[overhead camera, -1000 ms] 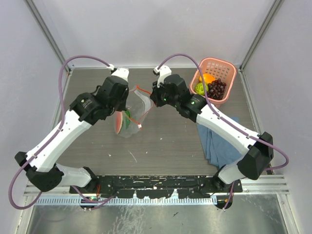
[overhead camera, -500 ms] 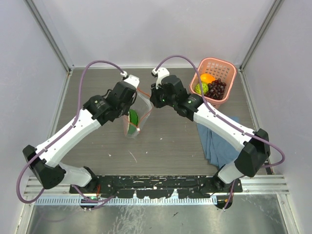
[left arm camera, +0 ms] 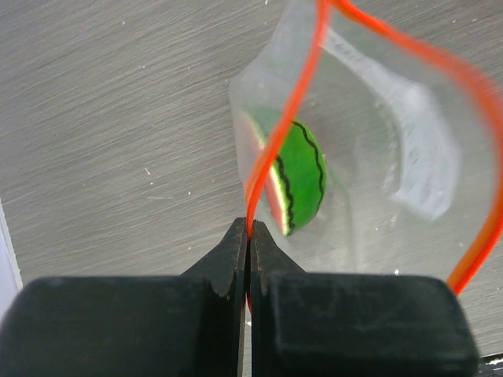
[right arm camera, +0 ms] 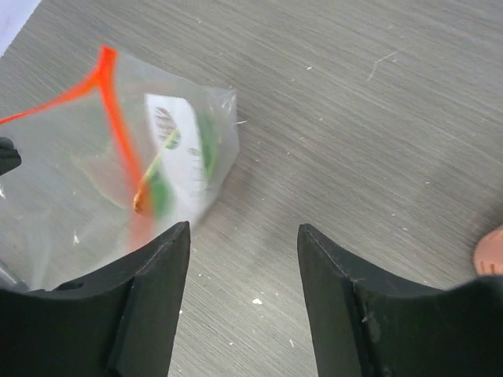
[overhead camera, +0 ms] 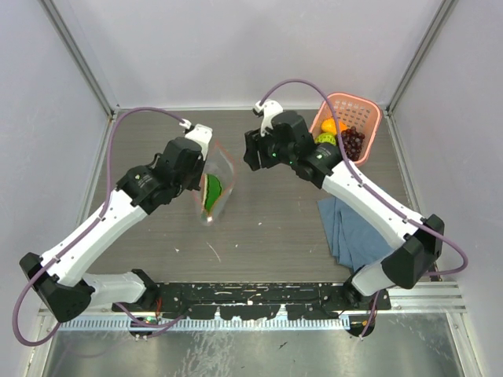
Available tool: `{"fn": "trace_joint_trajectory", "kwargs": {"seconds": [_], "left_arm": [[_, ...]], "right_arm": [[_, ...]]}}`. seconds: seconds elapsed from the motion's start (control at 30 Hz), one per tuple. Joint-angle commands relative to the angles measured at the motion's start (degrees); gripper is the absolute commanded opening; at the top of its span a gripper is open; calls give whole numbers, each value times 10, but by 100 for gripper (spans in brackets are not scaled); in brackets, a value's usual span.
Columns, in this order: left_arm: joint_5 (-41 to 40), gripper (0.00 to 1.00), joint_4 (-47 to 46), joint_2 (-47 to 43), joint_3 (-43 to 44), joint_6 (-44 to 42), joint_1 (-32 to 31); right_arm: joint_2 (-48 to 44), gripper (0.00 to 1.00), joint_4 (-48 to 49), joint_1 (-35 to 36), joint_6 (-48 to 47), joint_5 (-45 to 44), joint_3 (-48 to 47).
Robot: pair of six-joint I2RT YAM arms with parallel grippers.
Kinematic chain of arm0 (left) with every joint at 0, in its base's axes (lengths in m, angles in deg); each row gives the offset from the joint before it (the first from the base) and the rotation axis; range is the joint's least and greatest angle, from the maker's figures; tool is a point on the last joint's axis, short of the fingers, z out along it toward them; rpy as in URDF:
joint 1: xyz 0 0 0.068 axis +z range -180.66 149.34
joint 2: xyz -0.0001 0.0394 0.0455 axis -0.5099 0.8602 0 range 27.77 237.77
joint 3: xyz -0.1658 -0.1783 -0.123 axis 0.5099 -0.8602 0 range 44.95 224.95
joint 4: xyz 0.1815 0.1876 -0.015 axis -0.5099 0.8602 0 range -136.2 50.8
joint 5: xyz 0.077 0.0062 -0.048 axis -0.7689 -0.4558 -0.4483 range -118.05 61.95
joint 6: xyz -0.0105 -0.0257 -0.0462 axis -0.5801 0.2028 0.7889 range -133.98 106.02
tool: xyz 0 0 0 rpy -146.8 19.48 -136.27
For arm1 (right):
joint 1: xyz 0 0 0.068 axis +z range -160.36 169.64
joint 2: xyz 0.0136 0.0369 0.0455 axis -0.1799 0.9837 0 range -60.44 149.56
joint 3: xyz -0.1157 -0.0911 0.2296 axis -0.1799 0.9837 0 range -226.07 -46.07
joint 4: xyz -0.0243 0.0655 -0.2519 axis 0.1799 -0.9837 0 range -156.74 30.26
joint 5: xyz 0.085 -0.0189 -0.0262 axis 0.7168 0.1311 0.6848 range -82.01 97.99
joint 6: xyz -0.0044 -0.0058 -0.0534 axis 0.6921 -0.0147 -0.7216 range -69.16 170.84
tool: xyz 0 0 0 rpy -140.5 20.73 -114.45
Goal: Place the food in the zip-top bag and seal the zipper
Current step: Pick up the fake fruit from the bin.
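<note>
Zip-top bag (left arm camera: 393, 157) held by the left tool (left arm camera: 248, 232), clenched on the zipper (left arm camera: 284, 126), watermelon slice (left arm camera: 302, 179) inside just ahead; right tool (right arm camera: 244, 232) gapes released, bag ahead-left.

A clear crinkly plastic zip-top bag (overhead camera: 222, 169) is found left of the middle of the tabletop (overhead camera: 267, 228), with a green-rinded watermelon slice (overhead camera: 211, 191) inside it. Its thin red-orange zipper strip (left arm camera: 287, 118) is pinched by the left end effector (left arm camera: 248, 236). The right end effector (right arm camera: 244, 259) is set just right of the bag, apart from it, fingers spread. At the far right, an orange-yellow fruit (overhead camera: 333, 126), a green round fruit (overhead camera: 324, 140) and a dark purple grape bunch (overhead camera: 353, 140) are contained in a pink plastic basket (overhead camera: 351, 97). A folded blue cloth (overhead camera: 350, 232) is laid nearer, at the right.
</note>
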Motion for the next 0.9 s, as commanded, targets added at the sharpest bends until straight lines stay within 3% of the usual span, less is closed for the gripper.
{"fn": "trace_joint_trajectory", "kwargs": {"seconds": [0.0, 0.4, 0.7, 0.87], "left_arm": [[15, 0, -44, -22, -2, -8, 6], [35, 0, -48, -28, -6, -5, 15], [42, 0, -35, -25, 7, 4, 40], [75, 0, -22, -4, 22, 8, 51]], "right_arm": [[-46, 64, -24, -41, -25, 2, -43], [-27, 71, -34, -267, -54, 7, -13], [57, 76, 28, -351, -58, 6, -3], [94, 82, 105, -389, -133, 80, 22]]}}
